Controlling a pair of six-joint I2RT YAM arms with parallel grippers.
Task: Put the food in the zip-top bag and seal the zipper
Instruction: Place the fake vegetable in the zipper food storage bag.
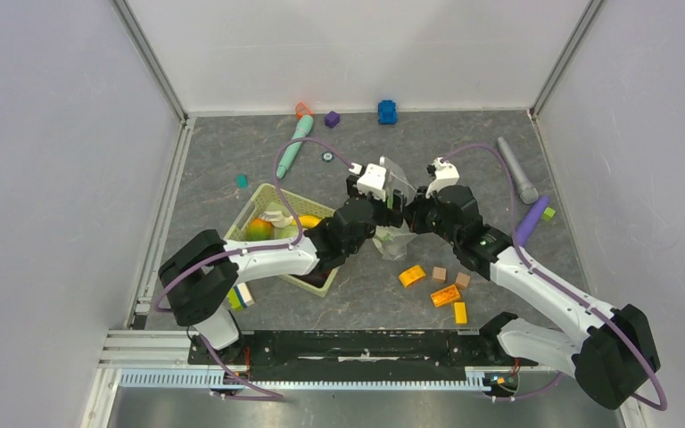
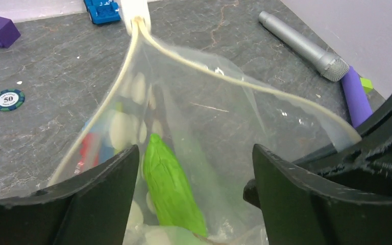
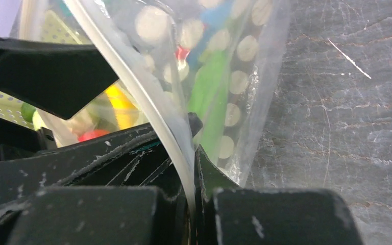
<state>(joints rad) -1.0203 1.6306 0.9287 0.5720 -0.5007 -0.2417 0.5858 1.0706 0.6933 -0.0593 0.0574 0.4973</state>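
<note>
My right hand [image 3: 186, 153] pinches the zipper [image 3: 132, 87]. My left hand [image 2: 195, 153] stands wide astride the zip-top bag [image 1: 395, 236], beside the basket [image 1: 251, 209]. The mouth apparently gapes, so I should hold the strip taut and slide evenly.

Robot lab test cell, not a home or shop. 2 arms, left arm [image 1: 268, 259] and right arm [image 1: 544, 294], bolted to a black rail [image 1: 357, 343] w/ alu. extrusion [image 1: 321, 379] at the near edge. White panel walls [image 1: 45, 178] in alu. posts [image 1: 147, 55] box in a grey stone-look table [image 1: 232, 143]. Purple cables [image 1: 308, 140] loop off the arms. Props only: toy food [image 1: 259, 229], blocks [image 1: 412, 275], poker chip [image 2: 8, 99], basket [image 1: 248, 209].
</note>
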